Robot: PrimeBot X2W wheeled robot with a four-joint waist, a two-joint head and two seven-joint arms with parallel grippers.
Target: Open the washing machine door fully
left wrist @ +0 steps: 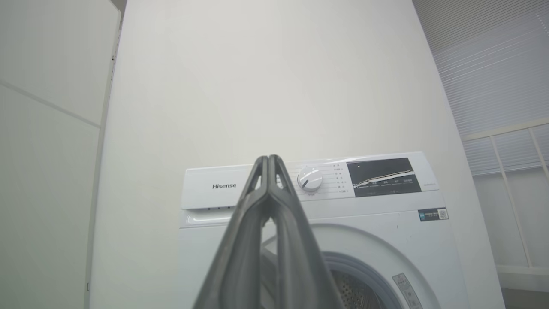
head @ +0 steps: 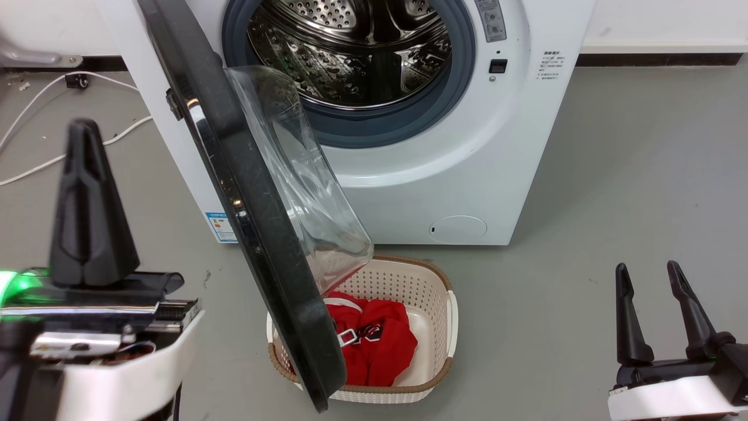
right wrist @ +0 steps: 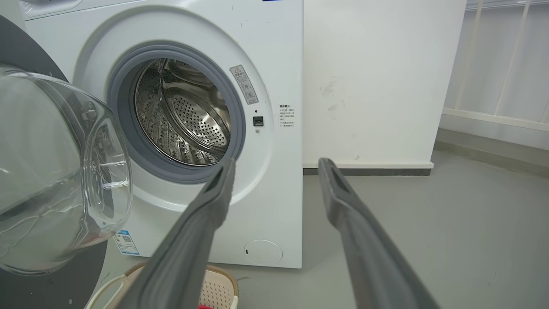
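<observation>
My left claw (head: 83,126) is pinched shut, empty, beside the washing machine door (head: 251,199), which stands swung out from the washing machine (head: 467,164) over a basket (head: 435,280). My right claw (head: 647,269) gapes wide.

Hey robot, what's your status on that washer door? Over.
Both empty: left gripper shut, right gripper open. Washing machine door swung out, untouched, drum exposed. Laundry basket on floor under door's lower edge.

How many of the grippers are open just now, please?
1: the right gripper, at the lower right of the head view, fingers apart. The left gripper, left of the door, is shut.
</observation>
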